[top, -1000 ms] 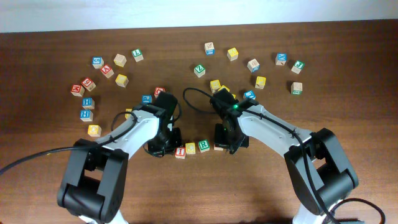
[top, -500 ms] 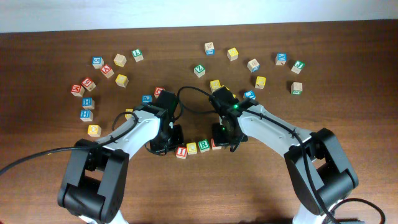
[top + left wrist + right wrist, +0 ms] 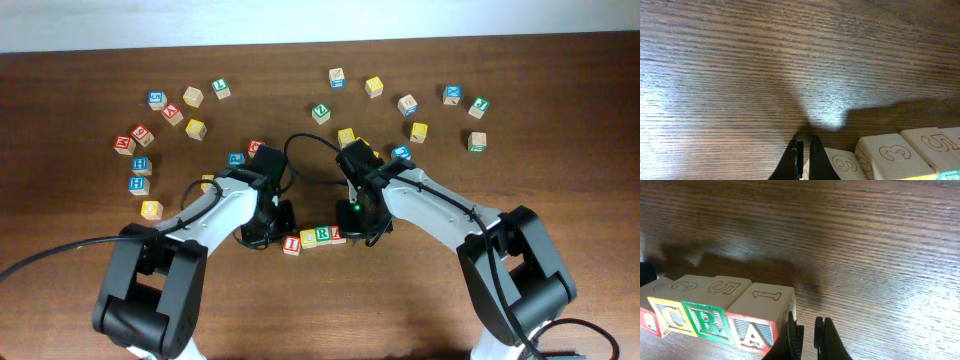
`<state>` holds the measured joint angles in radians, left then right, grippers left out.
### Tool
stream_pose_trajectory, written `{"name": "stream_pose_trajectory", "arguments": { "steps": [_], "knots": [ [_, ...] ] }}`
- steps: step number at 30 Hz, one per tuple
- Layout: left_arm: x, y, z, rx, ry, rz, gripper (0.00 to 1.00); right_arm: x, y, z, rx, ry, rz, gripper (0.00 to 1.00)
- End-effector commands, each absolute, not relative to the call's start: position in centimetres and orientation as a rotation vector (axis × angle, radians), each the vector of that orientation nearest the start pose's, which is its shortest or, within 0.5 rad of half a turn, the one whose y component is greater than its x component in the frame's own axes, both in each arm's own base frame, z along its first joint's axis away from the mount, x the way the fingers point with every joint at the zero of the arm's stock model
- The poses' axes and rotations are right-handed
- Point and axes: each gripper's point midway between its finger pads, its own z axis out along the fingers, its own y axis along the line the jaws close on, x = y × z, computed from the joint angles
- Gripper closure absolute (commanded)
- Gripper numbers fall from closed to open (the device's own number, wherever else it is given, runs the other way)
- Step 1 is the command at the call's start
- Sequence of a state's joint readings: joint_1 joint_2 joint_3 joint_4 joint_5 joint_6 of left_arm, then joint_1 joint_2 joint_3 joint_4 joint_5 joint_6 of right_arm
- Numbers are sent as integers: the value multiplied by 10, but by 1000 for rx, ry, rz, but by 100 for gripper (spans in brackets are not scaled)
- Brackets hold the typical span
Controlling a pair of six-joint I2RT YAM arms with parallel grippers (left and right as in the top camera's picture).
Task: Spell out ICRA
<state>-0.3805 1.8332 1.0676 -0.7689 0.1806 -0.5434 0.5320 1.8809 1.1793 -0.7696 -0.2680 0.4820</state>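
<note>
Across the far left of the dark brown wood-grain surface (image 3: 330,310) lies a left scatter of cubes (image 3: 139,184). They are small wooden letter blocks framed in blue, red, yellow and green, well apart from the middle.

The black-and-white left arm (image 3: 215,210) reaches in towards the centre. Its left fingers (image 3: 799,159) are clenched together on nothing. Their tips are low over the surface, just beside the left end of a row of four cubes. Whether they touch the end cube cannot be told.

The row sits near the middle of the surface, between the two arms, with its "C", "R" and "A" cubes touching side to side and the "I" cube a little askew. From the left it reads:
- the red-framed wooden "I" cube (image 3: 291,244)
- the yellow-framed wooden "C" cube (image 3: 308,239)
- the green-framed wooden "R" cube (image 3: 324,236)
- the red-framed wooden "A" cube (image 3: 338,234)

The row slants slightly, with the "I" end a little nearer than the "A" end. In the right wrist view the letters stand upright and plain wooden faces burned with numerals show beside them.

The right fingers (image 3: 796,339) are also clenched and hold nothing. They sit close against the right side of the "A" cube. The black-and-white right arm (image 3: 430,205) slopes away to the near right.

Farther off lies a right scatter of cubes (image 3: 418,131), spread along the far right.
</note>
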Motion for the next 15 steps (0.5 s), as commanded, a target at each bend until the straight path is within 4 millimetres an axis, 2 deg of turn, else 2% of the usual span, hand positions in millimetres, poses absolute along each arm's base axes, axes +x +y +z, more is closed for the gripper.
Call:
{"name": "stream_pose_trajectory", "arguments": {
  "steps": [1,3,5,7,8,9,10,12,13,15],
  "knots": [
    [283,-139,-8,-273,3161,-211,100,274,220,11,-22,3175,447,95],
    [288,-134,-8,-296,3142,-200,100,274,219,11,-18,3176,446,93],
    [299,-115,-2,-387,3121,-190,100,276,216,10,-16,3169,414,90],
    [301,-89,16,-437,3129,-150,100,276,216,10,-16,3169,413,90],
    [302,-78,34,-434,3115,-158,100,277,217,10,-17,3164,416,90],
    [297,-76,52,-418,3097,-192,100,279,218,10,-18,3154,419,90],
    [282,-85,65,-349,3132,-264,100,280,218,10,-18,3150,422,90],
    [241,-105,67,-225,3282,-315,100,282,219,10,-20,3142,428,89],
    [217,-123,56,-181,3349,-334,100,282,219,10,-21,3140,429,89],
    [196,-138,35,-201,3378,-300,100,281,219,10,-21,3143,427,89]
  ]
}}
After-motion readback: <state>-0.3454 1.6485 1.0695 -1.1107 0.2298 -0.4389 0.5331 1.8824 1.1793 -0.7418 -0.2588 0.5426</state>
